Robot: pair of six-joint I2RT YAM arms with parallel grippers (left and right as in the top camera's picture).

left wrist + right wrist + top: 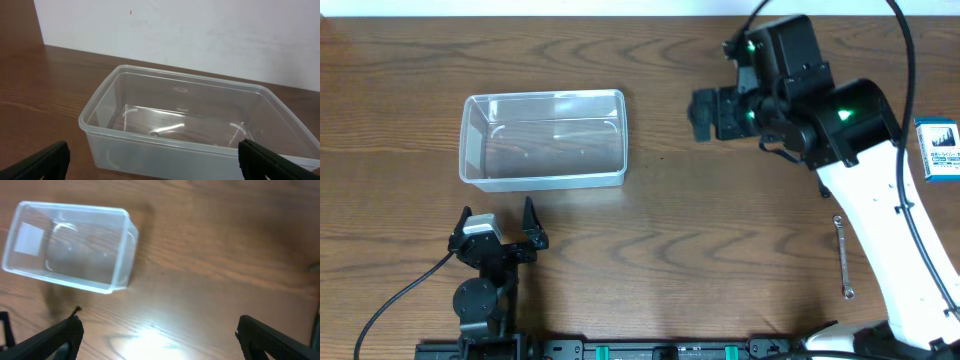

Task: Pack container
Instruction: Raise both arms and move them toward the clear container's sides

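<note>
The clear plastic container (543, 139) stands empty at the left centre of the table. It fills the left wrist view (195, 125) and shows at the upper left of the right wrist view (70, 247). My left gripper (498, 230) is open and empty, just in front of the container's near wall. My right gripper (705, 113) is open and empty, held above the table to the right of the container. A metal wrench (843, 257) lies on the table at the right, beside my right arm.
A small blue-and-white box (939, 150) lies at the right edge. My right arm's white link (880, 230) crosses the right side of the table. Bare wood lies between the container and the right gripper.
</note>
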